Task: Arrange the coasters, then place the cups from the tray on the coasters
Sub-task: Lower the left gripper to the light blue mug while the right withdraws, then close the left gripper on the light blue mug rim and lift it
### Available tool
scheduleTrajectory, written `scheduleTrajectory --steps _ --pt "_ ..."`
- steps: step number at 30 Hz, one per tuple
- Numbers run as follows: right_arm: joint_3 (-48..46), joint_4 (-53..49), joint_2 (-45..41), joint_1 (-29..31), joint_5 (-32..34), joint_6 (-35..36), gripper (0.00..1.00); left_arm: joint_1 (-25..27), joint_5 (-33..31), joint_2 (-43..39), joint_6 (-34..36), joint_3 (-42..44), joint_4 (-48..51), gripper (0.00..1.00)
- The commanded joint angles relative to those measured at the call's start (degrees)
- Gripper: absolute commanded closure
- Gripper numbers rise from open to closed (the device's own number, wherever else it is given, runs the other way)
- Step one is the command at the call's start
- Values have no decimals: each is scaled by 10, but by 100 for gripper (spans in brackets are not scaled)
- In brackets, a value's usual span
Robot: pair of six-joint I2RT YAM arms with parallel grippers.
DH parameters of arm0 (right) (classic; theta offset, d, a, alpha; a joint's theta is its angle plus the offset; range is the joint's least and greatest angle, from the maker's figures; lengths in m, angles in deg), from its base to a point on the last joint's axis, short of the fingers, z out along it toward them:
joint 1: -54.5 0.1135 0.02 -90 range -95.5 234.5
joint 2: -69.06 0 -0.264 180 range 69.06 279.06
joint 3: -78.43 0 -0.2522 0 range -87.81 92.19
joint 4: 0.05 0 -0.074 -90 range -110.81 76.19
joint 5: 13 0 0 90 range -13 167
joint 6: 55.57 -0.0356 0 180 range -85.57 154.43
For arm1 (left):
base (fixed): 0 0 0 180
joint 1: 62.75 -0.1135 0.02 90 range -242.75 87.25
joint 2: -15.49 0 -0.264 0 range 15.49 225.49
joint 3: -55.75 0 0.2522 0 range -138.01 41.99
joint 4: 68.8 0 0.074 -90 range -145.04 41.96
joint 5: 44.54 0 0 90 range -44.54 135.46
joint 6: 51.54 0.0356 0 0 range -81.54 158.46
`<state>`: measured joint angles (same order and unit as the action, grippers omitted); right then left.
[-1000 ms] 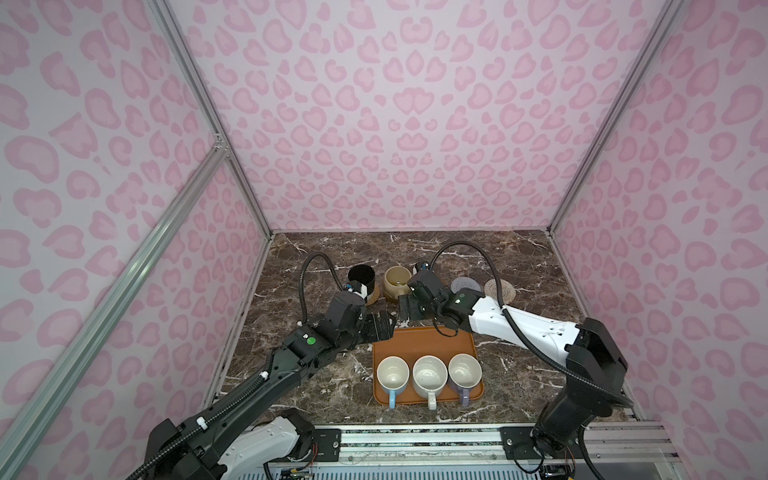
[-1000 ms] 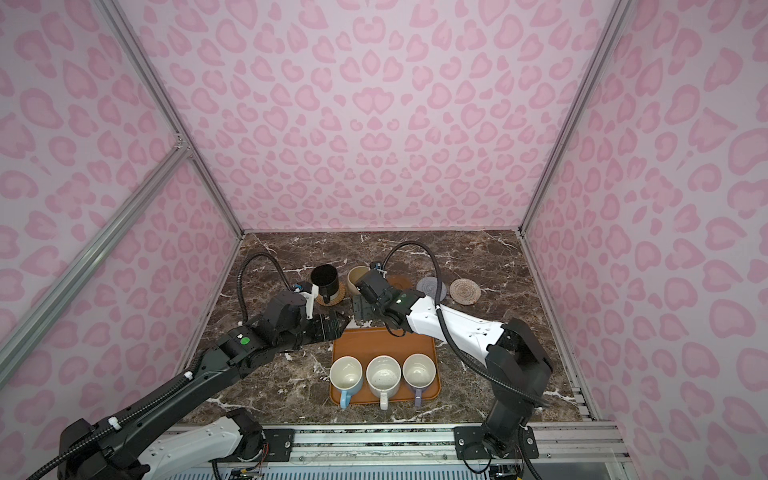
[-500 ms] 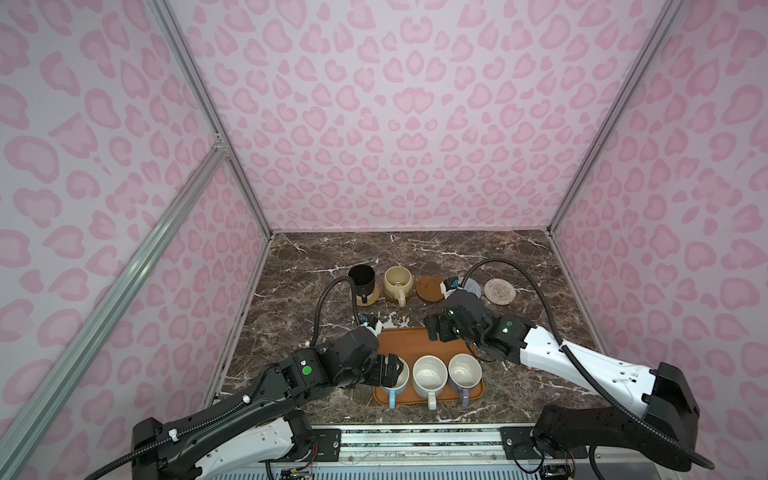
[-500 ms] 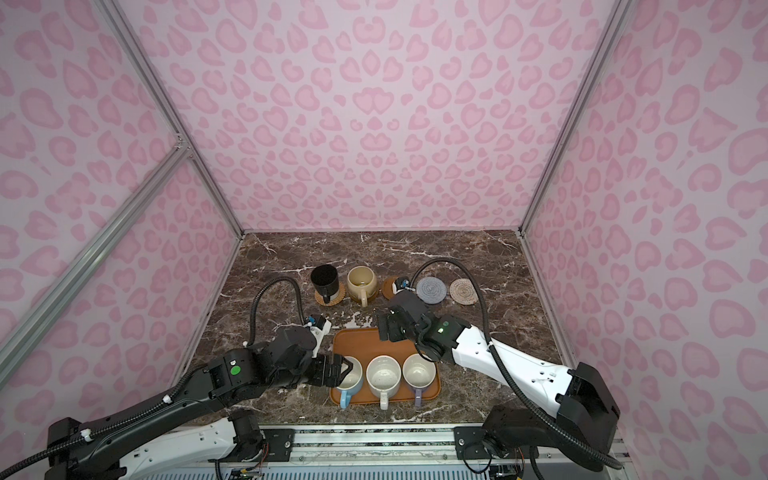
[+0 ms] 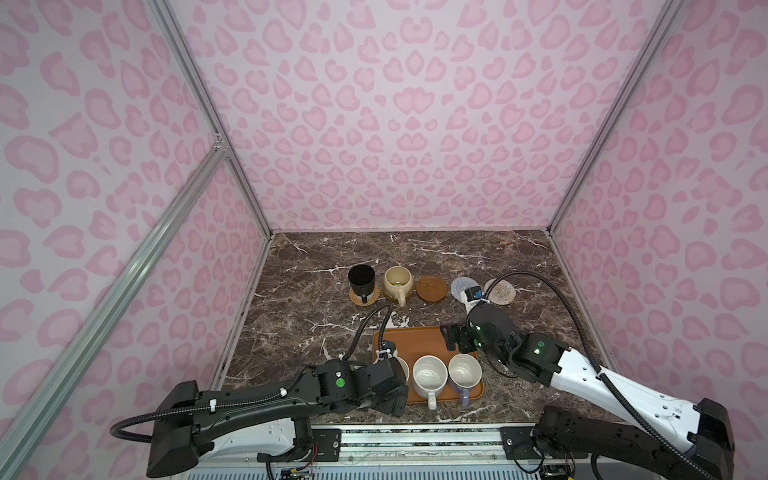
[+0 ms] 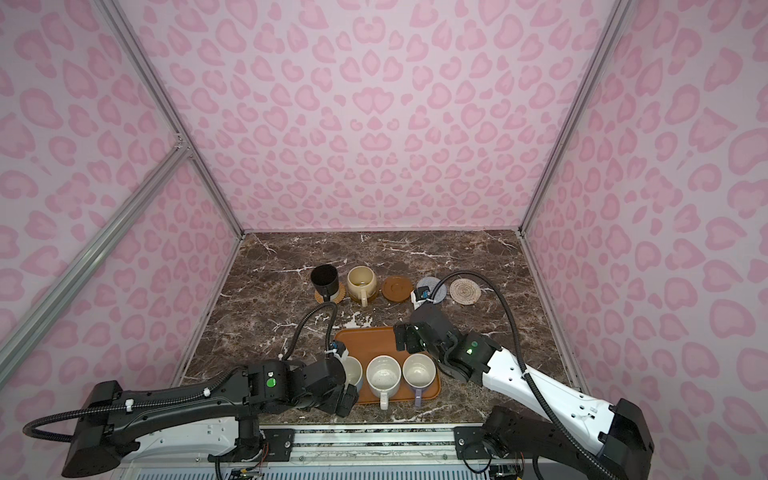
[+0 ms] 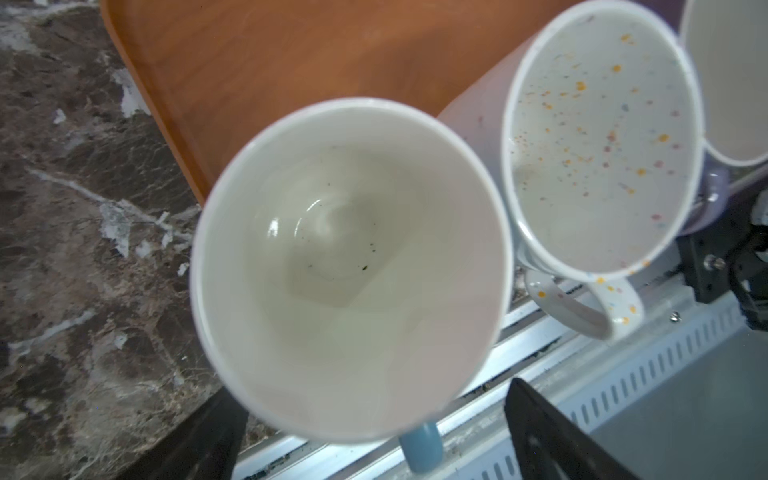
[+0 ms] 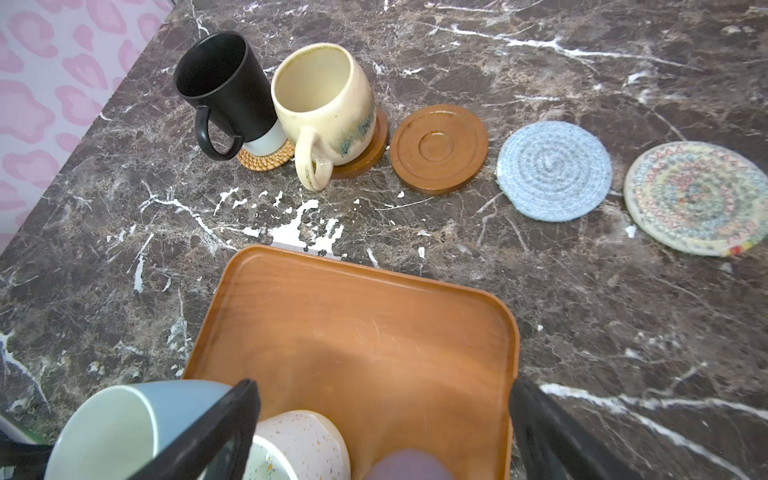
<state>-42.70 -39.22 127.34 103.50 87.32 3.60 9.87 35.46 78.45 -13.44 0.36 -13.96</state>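
**A:** Where were the mugs?

**B:** The black mug (image 5: 361, 279) and cream-yellow mug (image 5: 398, 282) stood on coasters (image 5: 371, 298) at 11 o'clock from the tray (image 5: 419, 343). Three bare coasters (image 5: 431, 288) continued toward 3 o'clock. The light blue mug (image 7: 349, 270), speckled mug (image 5: 429, 376) and lavender mug (image 5: 464, 372) lined the tray's 6 o'clock edge.

**A:** And the grippers?

**B:** The left gripper (image 7: 376, 390) had its jaws apart, either side of the light blue mug's handle. The right gripper (image 8: 384, 386), jaws apart and empty, hovered over the tray's 1 o'clock corner.
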Motion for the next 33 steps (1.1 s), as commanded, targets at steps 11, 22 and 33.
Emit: scheduleTrajectory --steps 11,22,33 --pt "-22 2 -29 -3 -10 -1 5 34 -121 68 -66 -1 -10 41" --pt "-36 25 -30 -2 -29 -11 6 39 -161 47 -79 9 -21 62" --pt "-44 50 -14 -2 -41 -13 7 39 -182 73 -99 9 -10 79"
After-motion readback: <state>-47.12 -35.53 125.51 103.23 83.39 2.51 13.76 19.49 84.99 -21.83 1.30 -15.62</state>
